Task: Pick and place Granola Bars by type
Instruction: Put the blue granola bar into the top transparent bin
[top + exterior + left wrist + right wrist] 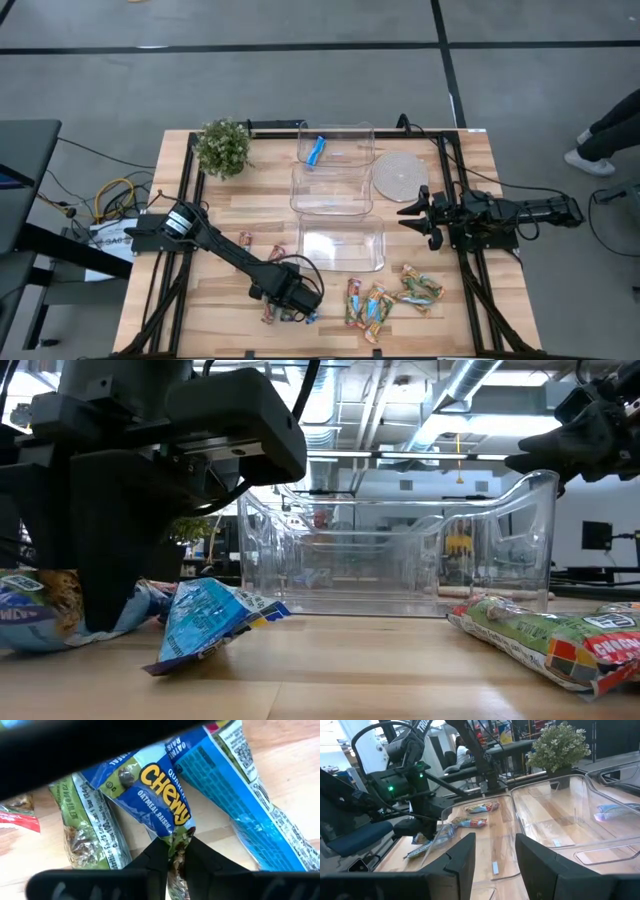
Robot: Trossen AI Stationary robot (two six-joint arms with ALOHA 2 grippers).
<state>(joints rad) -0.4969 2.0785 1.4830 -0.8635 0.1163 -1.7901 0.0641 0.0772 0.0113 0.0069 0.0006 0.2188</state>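
left gripper [172, 854]: low at the table's near edge, fingers pinched on a blue bar [160, 805] among green and blue ones | right gripper [495, 852]: fingers apart, empty, beside the clear tubs [340, 245] | other bars [385, 300]: one blue in the far tub, the rest loose on the table [440, 330].

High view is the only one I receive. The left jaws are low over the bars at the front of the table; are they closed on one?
Observer: Yes. In the left wrist view the left jaws pinch one end of a blue bar.
Operator: Which type is it? From above I see only blue.
Observer: The wrapper reads Chewy, oatmeal raisin.
Operator: And the right jaws, beside the middle tub?
Observer: The right wrist view shows the right jaws apart, with nothing between them.
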